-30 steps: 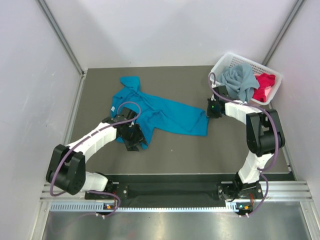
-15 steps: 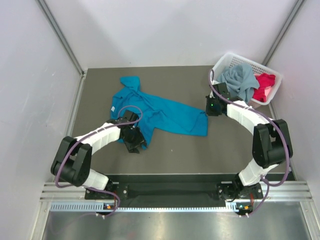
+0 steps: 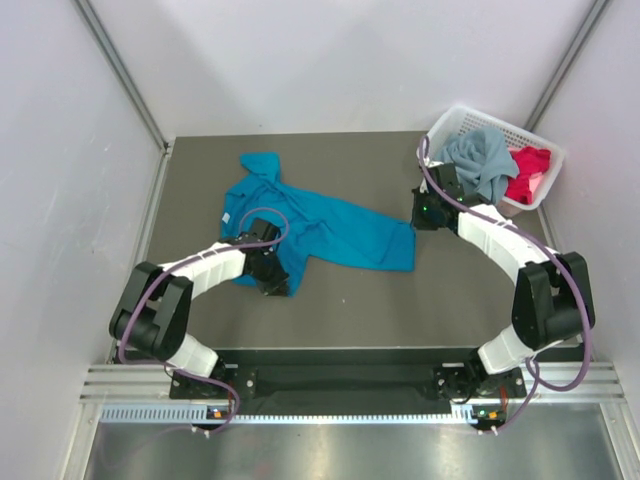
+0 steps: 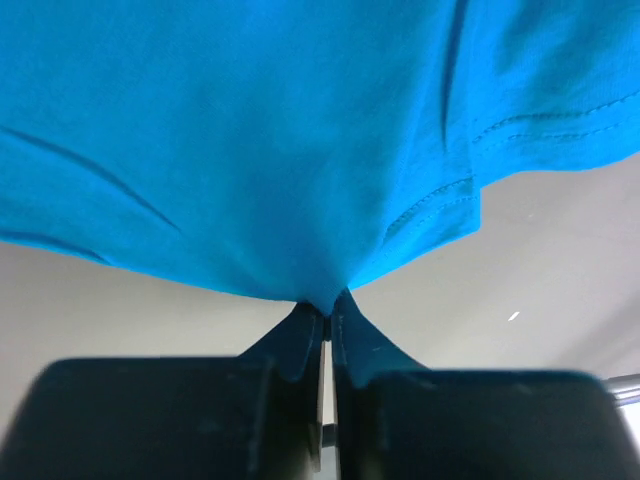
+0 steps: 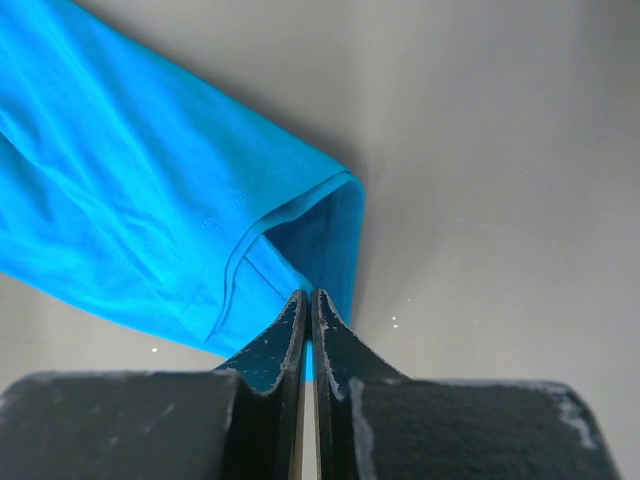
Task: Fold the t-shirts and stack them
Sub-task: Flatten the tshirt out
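The bright teal-blue t-shirt [image 3: 340, 230] lies crumpled and spread across the dark table. My left gripper [image 3: 272, 278] sits at the shirt's near-left edge, shut on a pinch of its cloth [image 4: 327, 300]. At the far-right corner of the shirt my right gripper [image 3: 416, 224] is shut on the hem [image 5: 309, 300], which rises in a fold above the fingers. The dusty grey-blue t-shirt [image 3: 480, 160] and the red-pink t-shirt [image 3: 530, 172] are bunched inside the white basket [image 3: 450, 122].
The lattice basket stands at the table's back right corner, close behind the right arm's wrist. White walls enclose the table [image 3: 380, 300] on the left, back and right. A black rail [image 3: 340, 378] with both arm bases runs along the near edge.
My left gripper has closed on the teal shirt's edge after standing open. The right arm's elbow has swung out to the right while its gripper stayed shut on the hem.
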Available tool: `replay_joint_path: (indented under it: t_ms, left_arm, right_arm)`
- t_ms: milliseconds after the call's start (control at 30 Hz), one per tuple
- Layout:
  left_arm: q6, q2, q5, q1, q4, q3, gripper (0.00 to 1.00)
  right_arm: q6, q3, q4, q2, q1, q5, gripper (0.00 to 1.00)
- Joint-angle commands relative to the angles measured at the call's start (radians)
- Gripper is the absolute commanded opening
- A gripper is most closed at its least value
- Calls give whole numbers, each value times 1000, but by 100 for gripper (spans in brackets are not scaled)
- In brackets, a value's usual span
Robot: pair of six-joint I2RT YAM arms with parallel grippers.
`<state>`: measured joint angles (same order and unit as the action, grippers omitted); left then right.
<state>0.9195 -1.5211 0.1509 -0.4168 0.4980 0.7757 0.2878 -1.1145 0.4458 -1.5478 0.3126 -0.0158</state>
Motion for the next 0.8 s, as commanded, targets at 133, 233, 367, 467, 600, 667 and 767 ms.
replay_joint_path:
  t_ms: [133, 233, 367, 467, 600, 667, 767]
  left_arm:
    - [-59, 128, -63, 12, 91, 123, 0]
    - [-105, 226, -138, 48, 215, 246, 0]
    - [-151, 340, -217, 105, 335, 400, 0]
    - [-172, 429, -222, 147, 359, 439, 0]
    - [-174, 507, -186, 167, 395, 477, 0]
    - [-174, 530, -177, 168, 399, 496, 0]
    - [-179, 561, -185, 168, 402, 525, 0]
  right_arm:
    - [-61, -42, 13, 66, 17, -156, 0]
    - [-111, -76, 33, 71, 16, -246, 3]
    - [-127, -58, 16, 109, 17, -240, 4]
    - [-130, -25, 5, 149, 25, -196, 6]
    - [-128, 14, 25, 199, 36, -98, 13]
    - [-115, 39, 4, 256, 36, -70, 0]
    - [-85, 93, -33, 333, 37, -79, 0]
